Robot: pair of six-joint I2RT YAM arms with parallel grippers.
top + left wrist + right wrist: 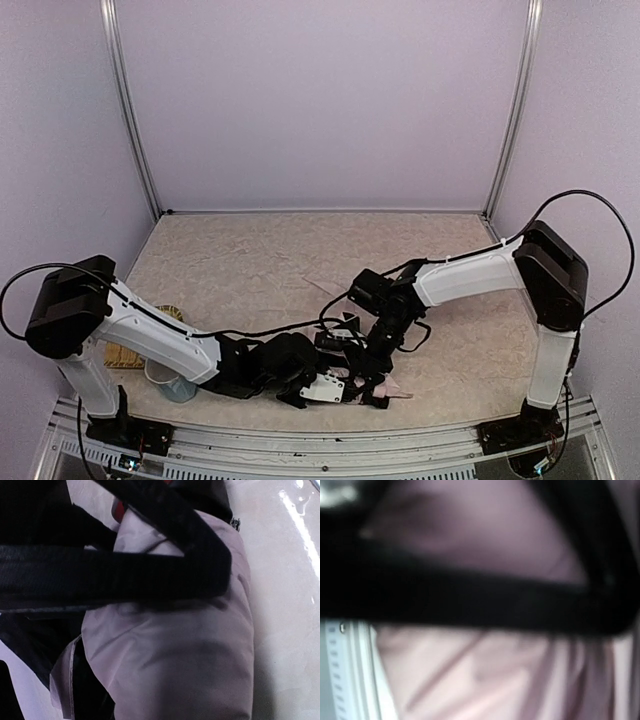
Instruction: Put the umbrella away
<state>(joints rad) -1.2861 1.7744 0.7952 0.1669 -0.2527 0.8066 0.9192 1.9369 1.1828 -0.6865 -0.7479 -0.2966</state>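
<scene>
Crowding the surface's (300, 250) near edge, the left hand (345, 390) and right hand (374, 380) bear on the bundled umbrella (190, 655) lying there, probably to keep its pink fabric gathered; whether either hand actually grips cannot be told.

Umbrella (190, 660): outer fabric pale pink, lining blk. Desk (260, 250): beige w/ faint marbled veining. Left arm (160, 338) & right arm (470, 275): white shells, blk joints, blk cables. Walls (320, 100): plain pale lilac. Frame posts (130, 110): silver. Small container (172, 382): pale blue.
</scene>
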